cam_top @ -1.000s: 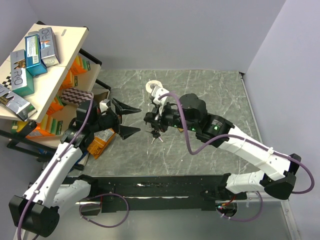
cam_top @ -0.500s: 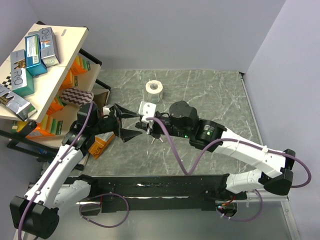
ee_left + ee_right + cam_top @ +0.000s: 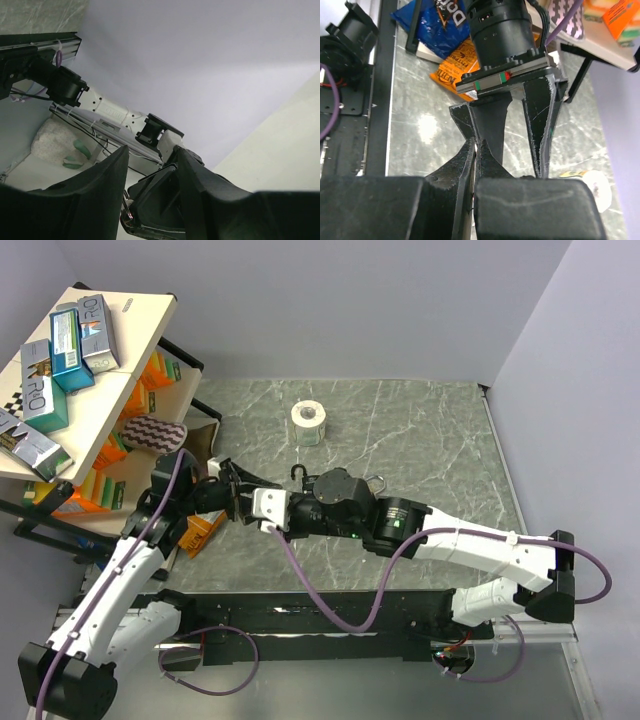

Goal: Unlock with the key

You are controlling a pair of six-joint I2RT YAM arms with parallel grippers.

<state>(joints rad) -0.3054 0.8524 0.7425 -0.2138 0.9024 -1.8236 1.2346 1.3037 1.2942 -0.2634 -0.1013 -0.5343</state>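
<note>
the key does not show in any view, so where it lies cannot be told. the right gripper has its fingers pressed together, with only a thin slit between them. whether anything is nipped in that slit cannot be told. its tips sit close against one finger of the left gripper, within that gripper's spread; touching or just apart is unclear. the left fingers stand well apart. in the left wrist view they are spread the same way, with the black body of the right gripper between them. from above, the two grippers meet nose to nose over the left part of the table. a tape roll stands well behind them. an orange bag and a blue bag lie beyond the left arm, near a shelf bearing boxes.
</note>
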